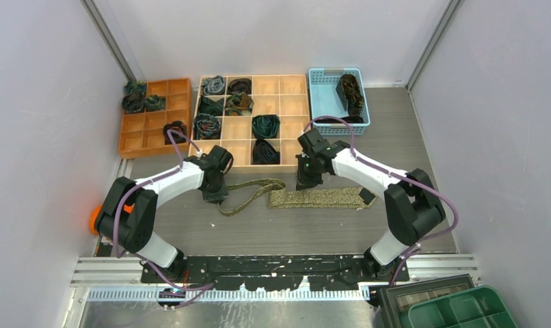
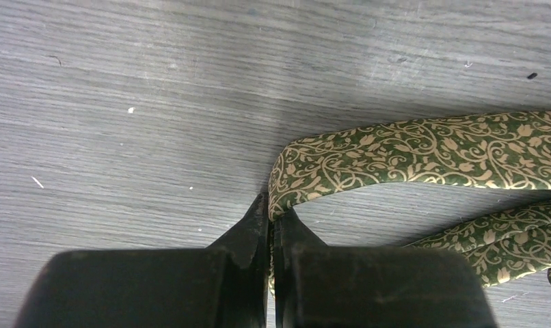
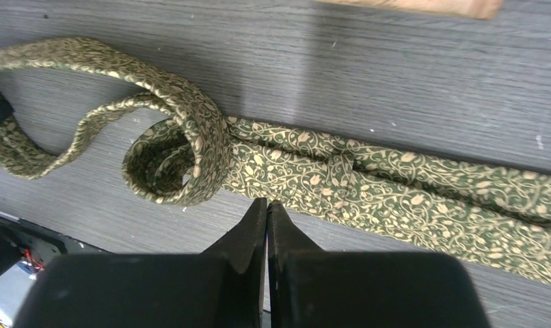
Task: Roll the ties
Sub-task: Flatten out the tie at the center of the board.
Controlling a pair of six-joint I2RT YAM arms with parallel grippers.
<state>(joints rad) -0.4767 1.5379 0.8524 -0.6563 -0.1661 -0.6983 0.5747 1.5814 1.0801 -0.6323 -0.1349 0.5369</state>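
tie (image 1: 320, 198) is lying on the table (image 1: 259, 236), loosely coiled midway. my left gripper (image 2: 271, 213) is pinching its narrow part; my right gripper (image 3: 267, 203) is sitting closed, empty. tugging is risking uncoiling it.

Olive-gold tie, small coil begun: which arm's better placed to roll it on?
Probably right. The right gripper, shut, sits at the started coil of the olive-gold tie. The left gripper is busy pinching the tie's narrow strip, away from the coil.
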